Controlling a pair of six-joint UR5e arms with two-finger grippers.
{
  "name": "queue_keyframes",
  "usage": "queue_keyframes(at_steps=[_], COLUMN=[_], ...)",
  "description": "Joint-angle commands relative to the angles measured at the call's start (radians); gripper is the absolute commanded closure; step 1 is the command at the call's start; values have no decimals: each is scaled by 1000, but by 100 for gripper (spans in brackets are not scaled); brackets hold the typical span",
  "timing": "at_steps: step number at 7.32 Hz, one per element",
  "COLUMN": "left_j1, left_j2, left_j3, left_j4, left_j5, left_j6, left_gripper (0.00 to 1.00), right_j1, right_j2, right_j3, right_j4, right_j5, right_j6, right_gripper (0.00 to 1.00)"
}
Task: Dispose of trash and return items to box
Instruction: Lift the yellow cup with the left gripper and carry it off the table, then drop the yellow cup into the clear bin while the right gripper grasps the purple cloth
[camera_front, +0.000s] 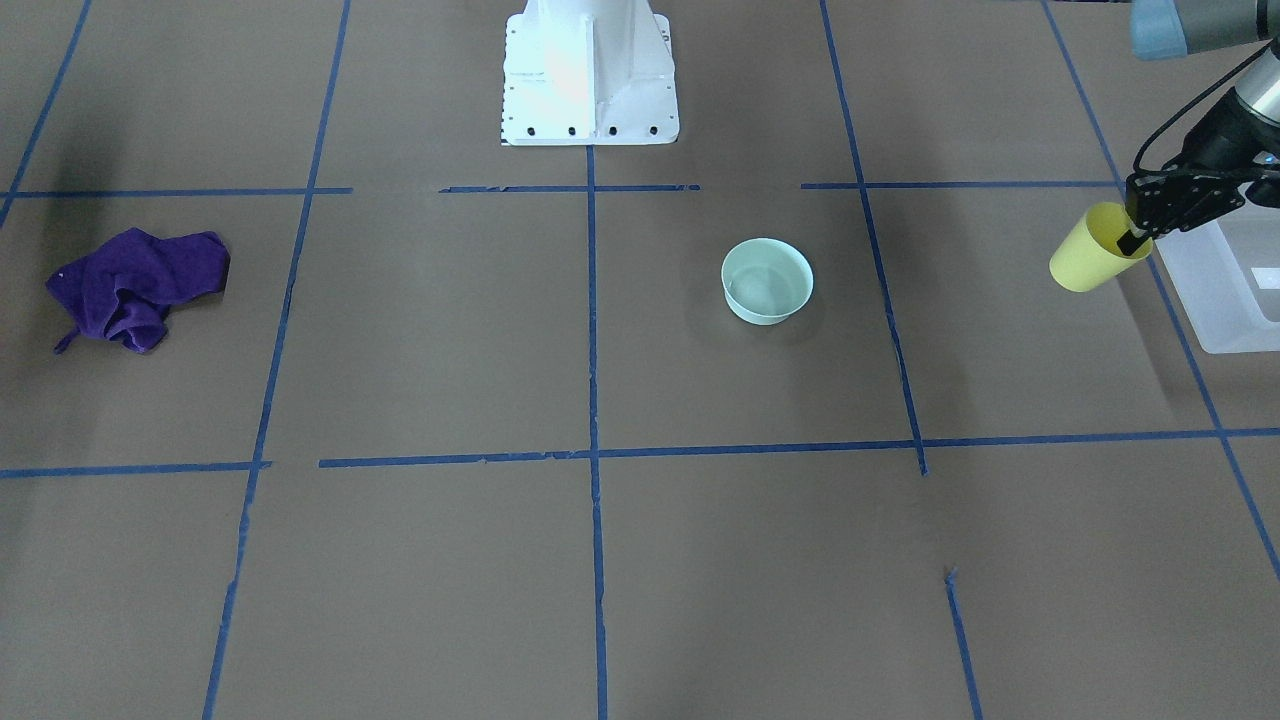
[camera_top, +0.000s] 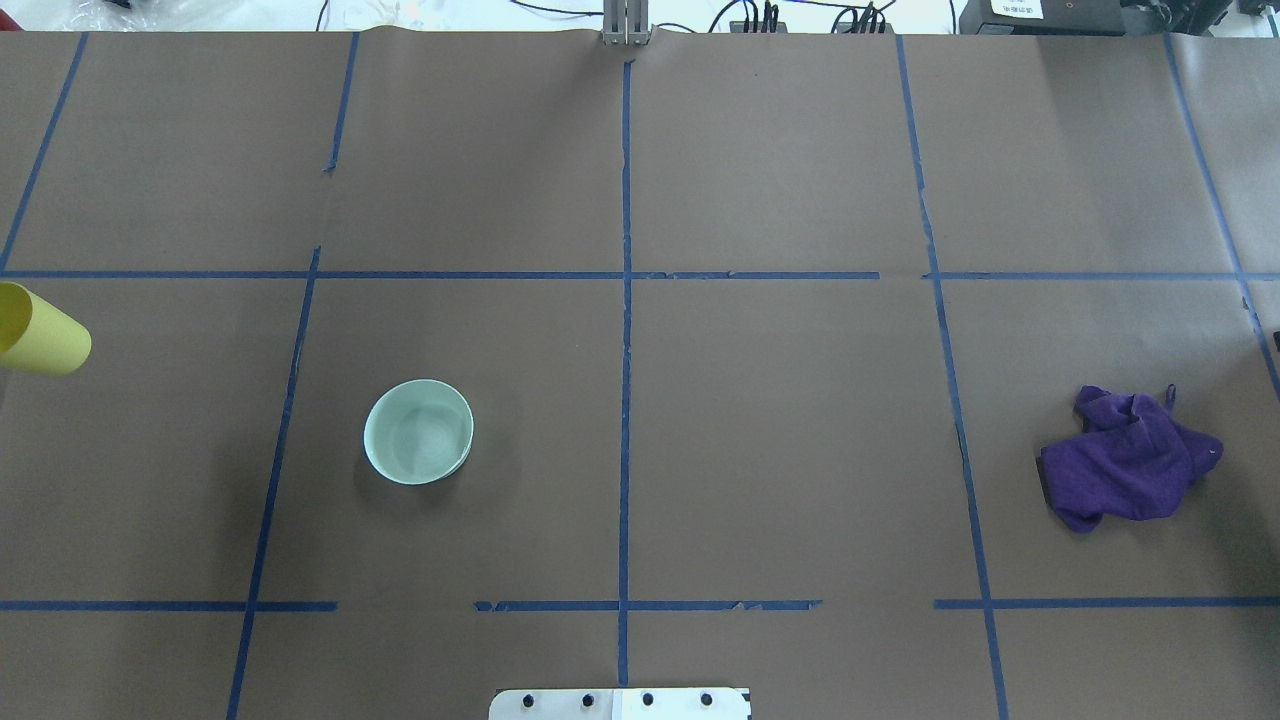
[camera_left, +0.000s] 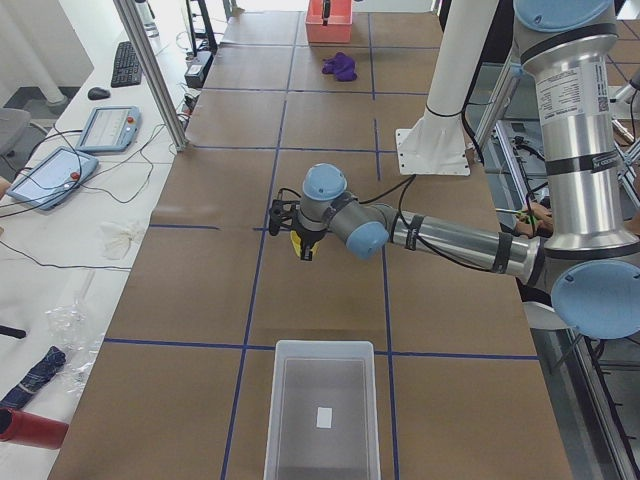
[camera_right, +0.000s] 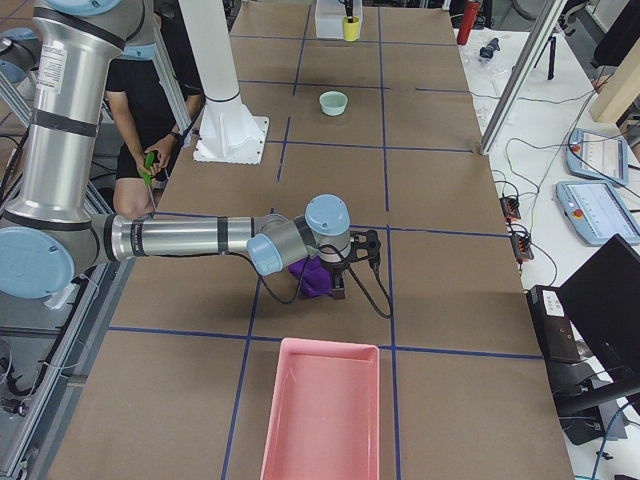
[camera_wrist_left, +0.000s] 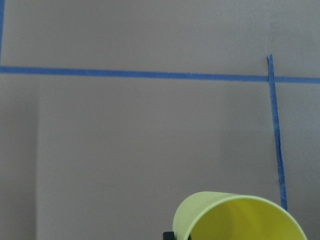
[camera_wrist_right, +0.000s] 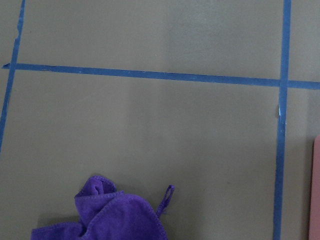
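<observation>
My left gripper (camera_front: 1135, 238) is shut on the rim of the yellow cup (camera_front: 1088, 258), one finger inside it, and holds it tilted above the table beside the near end of the frosted-white box (camera_front: 1225, 290). The cup also shows at the left edge of the overhead view (camera_top: 40, 332) and at the bottom of the left wrist view (camera_wrist_left: 235, 217). The box (camera_left: 322, 415) looks empty apart from a small white label. My right gripper (camera_right: 338, 280) shows in the exterior right view, just over a purple cloth (camera_right: 312, 282). I cannot tell whether it is open or shut.
A pale green bowl (camera_front: 767, 281) stands upright and empty left of the cup in the front-facing view. The crumpled purple cloth (camera_top: 1128, 458) lies on the robot's right. A pink tray (camera_right: 322, 415) stands at the table's right end. Blue tape lines cross the brown table.
</observation>
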Motion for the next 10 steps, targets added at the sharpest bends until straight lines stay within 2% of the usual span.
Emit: queue_keyframes(at_steps=[1,3,6,8,10], left_j1=[-90,-159,-303,-369,-457], left_j2=[-56,-93,-165,-165,-179], left_j3=[-10,-7,1,30,106], left_j4=[128,212,355,356,355], left_j5=[6,50,136,141,144], left_j6=[140,249,464,558,680], left_gripper=[100,100,100,100,100], right_j1=[-151,-254,-334,-391,-411], right_j2=[-11,-11,-13,-13,-13], right_j3=[-1,-4,-24,-42,-73], right_j4=[113,172,174,174,172], right_j5=[-65,-130,-156,-205,-205], right_j6=[133,228,232,230,229], right_gripper=[0,0,0,0,0])
